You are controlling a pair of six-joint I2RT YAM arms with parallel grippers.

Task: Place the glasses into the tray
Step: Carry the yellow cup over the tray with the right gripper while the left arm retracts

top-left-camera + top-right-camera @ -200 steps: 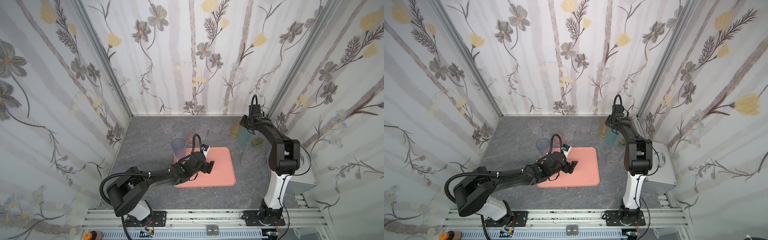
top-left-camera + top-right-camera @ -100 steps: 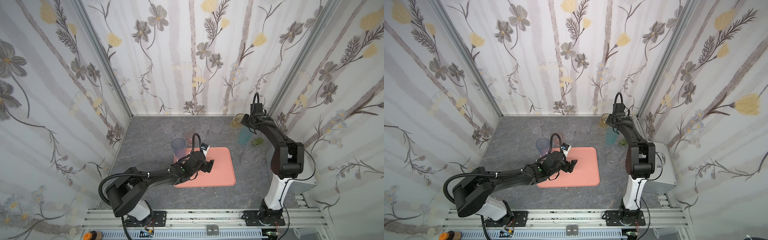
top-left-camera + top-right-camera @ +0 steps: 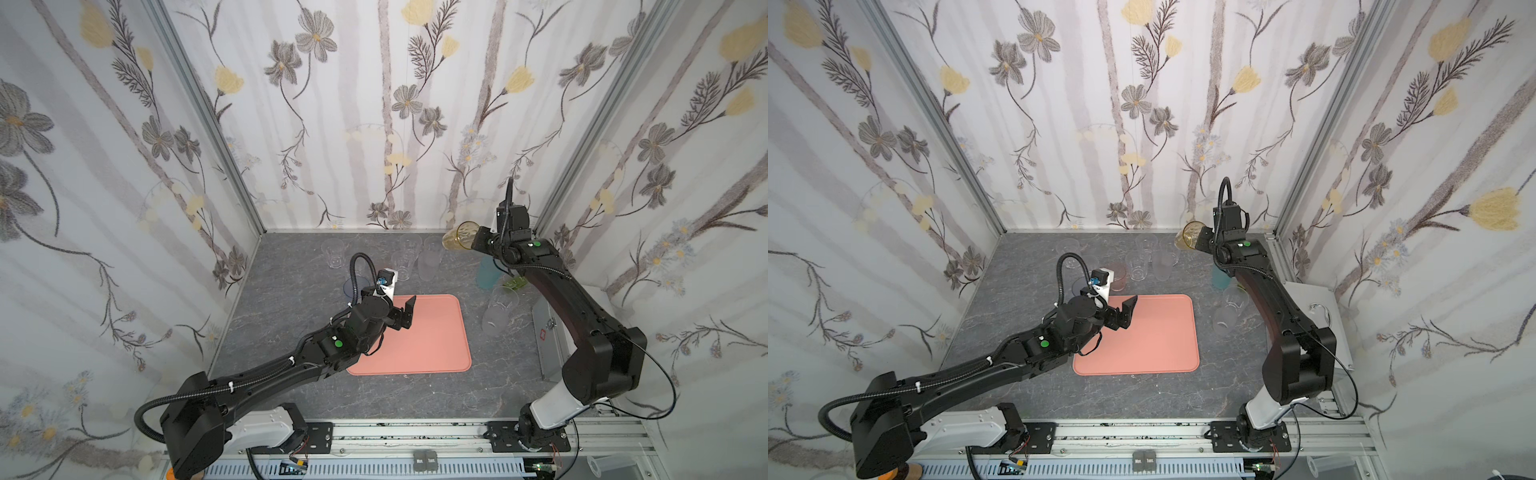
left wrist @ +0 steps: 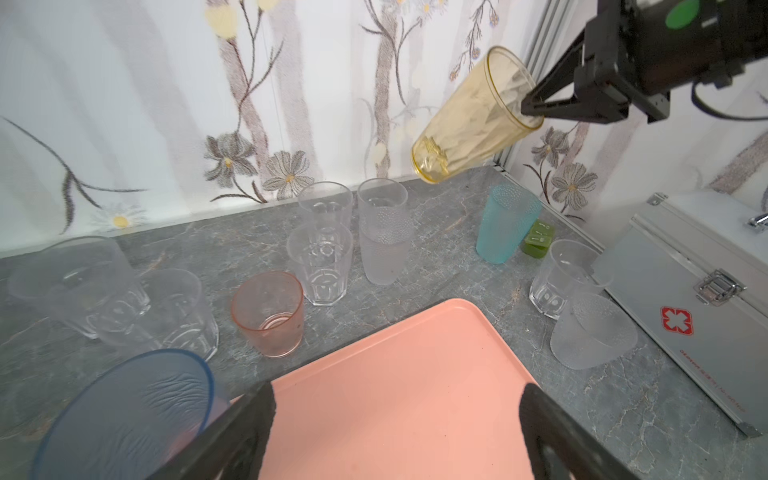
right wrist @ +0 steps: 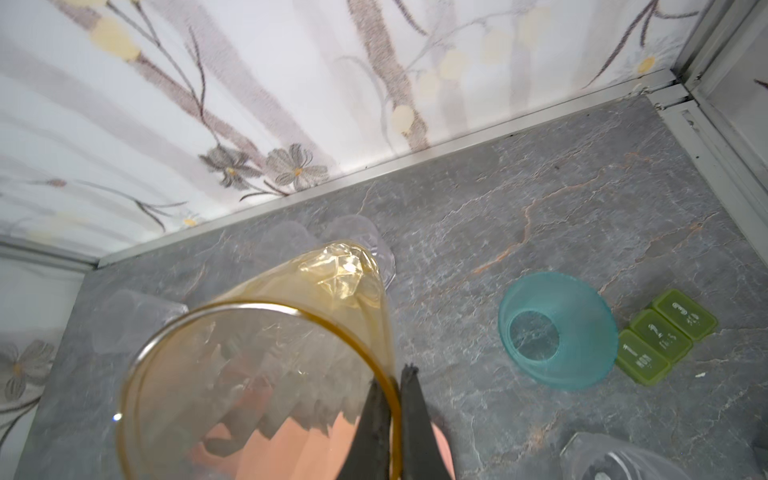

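The salmon-pink tray [image 3: 424,332] [image 3: 1150,340] lies flat mid-table with nothing on it. My right gripper [image 3: 473,241] [image 5: 392,382] is shut on the rim of an amber glass [image 3: 459,237] [image 4: 469,120] and holds it tilted in the air near the back right corner. My left gripper [image 3: 407,309] [image 4: 397,399] hangs open above the tray's back left corner, holding nothing. Other glasses stand on the table: a blue one [image 4: 124,415], a pink one [image 4: 268,311], a teal one [image 5: 557,328] and several clear or frosted ones [image 4: 322,257].
A grey metal box [image 3: 548,332] with a latch sits at the right edge. A small green block [image 5: 665,332] lies beside the teal glass. A clear glass [image 3: 503,297] and a frosted glass [image 3: 494,322] stand between the tray and the box. Walls close three sides.
My right gripper has shut on the amber glass's rim and lifted it off the table, tilting it toward the middle. The left arm has shifted its gripper toward the tray's back left corner.
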